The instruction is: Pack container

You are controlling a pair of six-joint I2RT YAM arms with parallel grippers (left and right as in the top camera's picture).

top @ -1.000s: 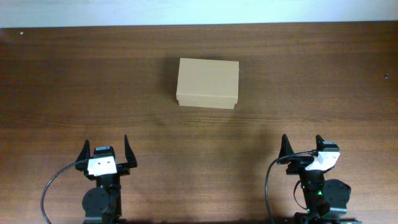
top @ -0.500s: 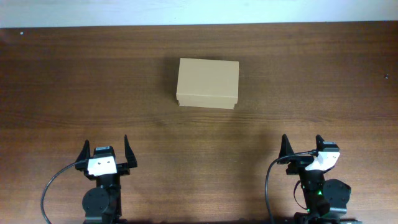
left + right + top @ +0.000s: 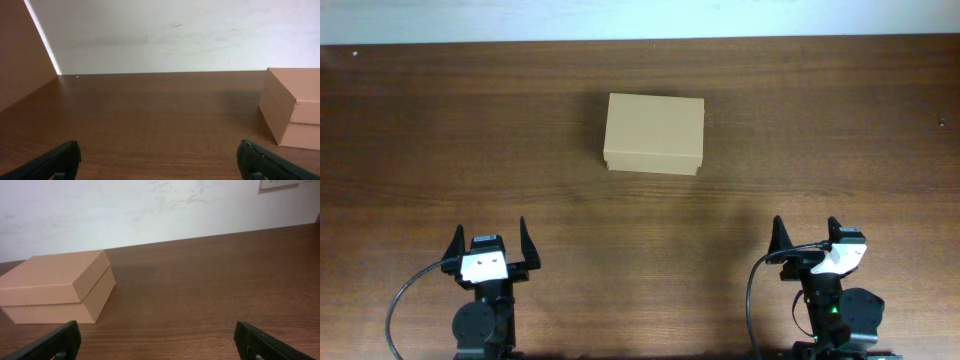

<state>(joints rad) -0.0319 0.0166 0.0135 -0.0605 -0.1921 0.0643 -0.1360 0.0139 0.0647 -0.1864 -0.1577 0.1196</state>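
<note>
**Item 1, container** [image 3: 654, 134]. Tan-brown cardboard box, plain, lid down. It stands on the table [image 3: 420, 130] toward the far edge, about midway across and well apart from both my grippers. The overhead view gives only its flat top and a thin front lip. My right wrist view shows the box at the left of frame with one corner turned toward me, the lid overlapping the base along a visible seam. My left wrist view catches part of it at the right edge, cut off by the frame.

**Item 2, left gripper** [image 3: 490, 245]. At the near edge of the table, on my left side. The fingers [image 3: 60, 160] are spread wide and hold nothing; only bare wood lies between them.

**Item 3, right gripper** [image 3: 807, 237]. At the near edge, on my right side. It is likewise spread wide and empty.

**Item 4, cables** [image 3: 405, 295]. One black loop beside each arm base, seen from overhead only.

**Item 5, wall** [image 3: 175, 35]. White and scuffed, behind the table. The overhead view shows only a strip of it. The right wrist view alone shows a pale plate [image 3: 280, 183] high on the right.
</note>
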